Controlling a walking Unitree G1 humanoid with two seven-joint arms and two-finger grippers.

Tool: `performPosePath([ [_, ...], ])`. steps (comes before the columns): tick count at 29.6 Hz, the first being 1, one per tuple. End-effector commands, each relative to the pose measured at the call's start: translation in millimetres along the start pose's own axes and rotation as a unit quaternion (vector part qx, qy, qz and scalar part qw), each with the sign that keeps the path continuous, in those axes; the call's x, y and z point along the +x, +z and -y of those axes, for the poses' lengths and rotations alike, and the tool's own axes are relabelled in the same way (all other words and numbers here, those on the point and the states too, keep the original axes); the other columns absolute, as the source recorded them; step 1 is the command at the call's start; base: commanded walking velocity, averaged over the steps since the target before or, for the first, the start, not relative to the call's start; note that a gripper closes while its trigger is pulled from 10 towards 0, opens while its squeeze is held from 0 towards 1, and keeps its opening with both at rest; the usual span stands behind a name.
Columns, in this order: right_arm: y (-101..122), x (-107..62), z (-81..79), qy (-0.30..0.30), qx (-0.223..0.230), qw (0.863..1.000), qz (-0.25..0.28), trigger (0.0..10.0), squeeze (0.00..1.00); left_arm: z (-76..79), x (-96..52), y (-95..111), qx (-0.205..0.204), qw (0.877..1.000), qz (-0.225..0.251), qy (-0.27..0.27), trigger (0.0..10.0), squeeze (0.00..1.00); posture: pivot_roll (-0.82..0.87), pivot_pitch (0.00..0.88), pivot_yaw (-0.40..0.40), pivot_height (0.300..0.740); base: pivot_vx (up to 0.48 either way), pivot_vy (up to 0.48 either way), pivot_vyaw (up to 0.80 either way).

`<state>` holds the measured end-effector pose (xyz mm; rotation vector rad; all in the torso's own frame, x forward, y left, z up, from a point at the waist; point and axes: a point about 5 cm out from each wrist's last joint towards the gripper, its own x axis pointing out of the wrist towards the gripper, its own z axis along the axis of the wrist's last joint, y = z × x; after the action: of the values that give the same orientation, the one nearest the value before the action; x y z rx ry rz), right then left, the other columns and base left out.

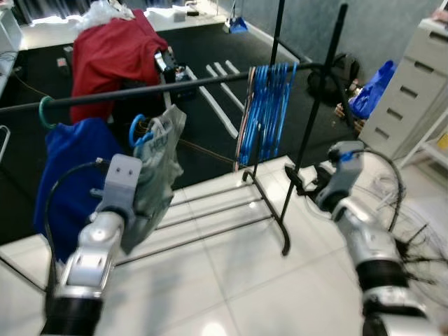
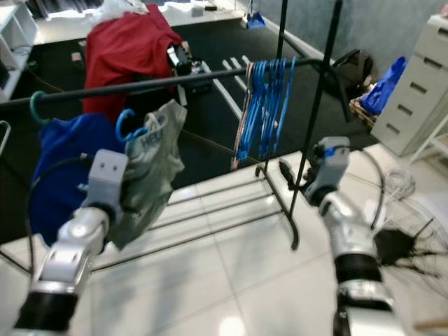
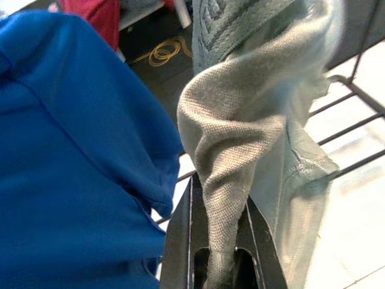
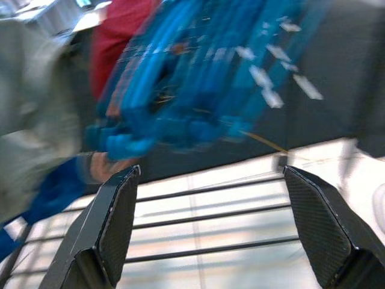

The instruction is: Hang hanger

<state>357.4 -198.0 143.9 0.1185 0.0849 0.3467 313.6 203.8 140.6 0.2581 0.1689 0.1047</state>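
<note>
Gripping grey garment, left pincer nears blue shirt (right pincer apart).

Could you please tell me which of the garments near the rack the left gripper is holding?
The grey-green garment on the blue hanger; the left gripper pinches its fabric, unlike the blue garment beside it.

Glossy white floor tiles fill the near ground, catching bright reflections, and at twelve o'clock they give way to a dark carpet running deep into the room. Up at three o'clock stands a white chest of drawers, with a blue bag slumped just beside it. A grey-blue wall rises at one o'clock. Over at eleven o'clock, a red cloth is draped over something, and strong light washes the far edge behind it.
</note>
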Motion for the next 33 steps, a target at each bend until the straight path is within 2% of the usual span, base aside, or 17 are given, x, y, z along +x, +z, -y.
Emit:
performPosePath([
  [1, -8, -3.0, -2.9, 0.021, -0.011, 0.999, -0.025, 10.0, 0.00, -1.3, 0.7, -4, 0.004, 1.000, -0.014, 0.007, 10.0, 0.00, -0.07, 0.086, 0.008, 0.740, 0.390, 0.000, 0.00],
  [5, -12, -4.6, -11.6, 0.060, -0.020, 0.997, -0.037, 10.0, 0.00, -2.7, 1.9, -6, 0.000, 1.000, -0.022, 0.015, 10.0, 0.00, -0.07, 0.086, 0.008, 0.740, 0.390, 0.000, 0.00],
  [24, -12, -6.3, -11.3, 0.068, -0.021, 0.996, -0.044, 10.0, 0.00, -6.1, 3.8, -9, -0.029, 0.998, -0.043, 0.039, 10.0, 0.00, -0.08, 0.084, 0.005, 0.740, 0.373, 0.000, 0.00],
  [33, -12, -6.4, -10.3, 0.065, -0.021, 0.997, -0.045, 10.0, 0.00, -12.4, -0.2, -13, -0.054, 0.994, -0.061, 0.067, 10.0, 0.00, -0.08, 0.087, 0.008, 0.740, 0.000, 0.000, 0.00],
])
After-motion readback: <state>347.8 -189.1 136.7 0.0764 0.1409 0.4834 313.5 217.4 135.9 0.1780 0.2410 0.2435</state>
